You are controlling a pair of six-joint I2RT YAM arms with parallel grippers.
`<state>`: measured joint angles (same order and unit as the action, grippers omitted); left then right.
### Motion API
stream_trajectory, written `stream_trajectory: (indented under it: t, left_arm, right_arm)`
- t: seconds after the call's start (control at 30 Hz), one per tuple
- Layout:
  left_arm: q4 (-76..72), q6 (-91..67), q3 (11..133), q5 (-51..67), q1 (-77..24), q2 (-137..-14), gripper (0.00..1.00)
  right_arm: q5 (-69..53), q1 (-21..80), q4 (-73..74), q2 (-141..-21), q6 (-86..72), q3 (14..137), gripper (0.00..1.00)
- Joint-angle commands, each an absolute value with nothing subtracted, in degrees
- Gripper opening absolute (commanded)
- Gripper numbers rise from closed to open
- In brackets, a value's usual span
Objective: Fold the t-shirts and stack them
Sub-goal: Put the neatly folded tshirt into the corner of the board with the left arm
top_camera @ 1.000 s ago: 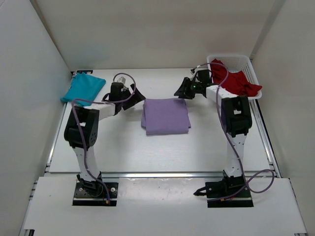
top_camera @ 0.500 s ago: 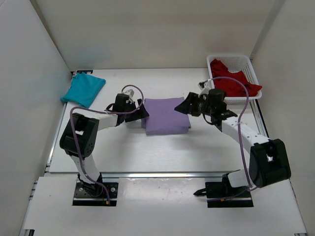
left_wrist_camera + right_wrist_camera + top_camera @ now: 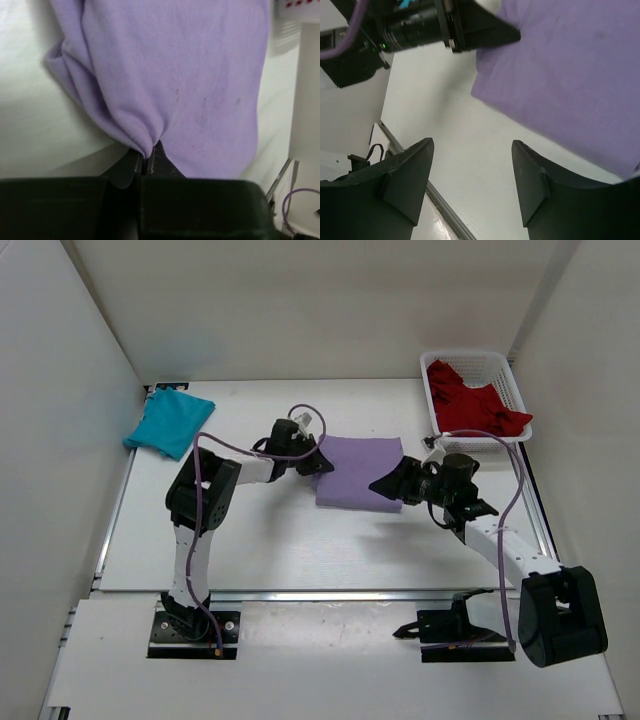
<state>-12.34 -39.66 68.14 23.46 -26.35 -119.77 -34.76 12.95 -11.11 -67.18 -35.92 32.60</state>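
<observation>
The right claw [image 3: 386, 483] was a little nearer than the left claw to the table's near edge. It gaped partly open and held nothing, its tips just beside the near right corner of the folded lavender t-shirt [image 3: 362, 470]. That shirt lay in the middle of the white table [image 3: 250, 540], turned slightly askew. At its left edge the left claw [image 3: 321, 464] was clamped tight on a small bunched pinch of lavender cloth. The step in hand looked like a two-handed grasp to shift or refold this shirt. To do it well, the right claw would probably need to slide low under the corner and catch every layer. Both claws would then move together so the fold did not spill open. Farther back on the left, the teal t-shirt [image 3: 170, 422] lay folded near the wall. At the far right, the red t-shirt [image 3: 476, 406] sat crumpled in a white mesh basket [image 3: 470, 356], not yet folded.
</observation>
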Motion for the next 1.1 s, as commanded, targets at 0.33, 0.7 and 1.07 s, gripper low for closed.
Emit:
stream_trajectory:
  t: [0.33,0.7,1.07]
  left_arm:
    - [0.0,-44.6,97.2,28.0,-5.7,-115.3,0.0]
    - [-22.6,-61.0,54.4,22.9,22.3,-99.4,0.99]
    - [-22.5,-59.5,42.3,16.7,22.1,-86.0,0.98]
  right_arm:
    - [-38.7,11.2,-18.7,-66.6,-38.4,28.3,0.6]
    - [-38.4,19.0,-16.1,-70.0,-35.9,31.8,0.6]
    - [-29.0,21.1,-9.6,-68.5,-32.6,34.4,0.35]
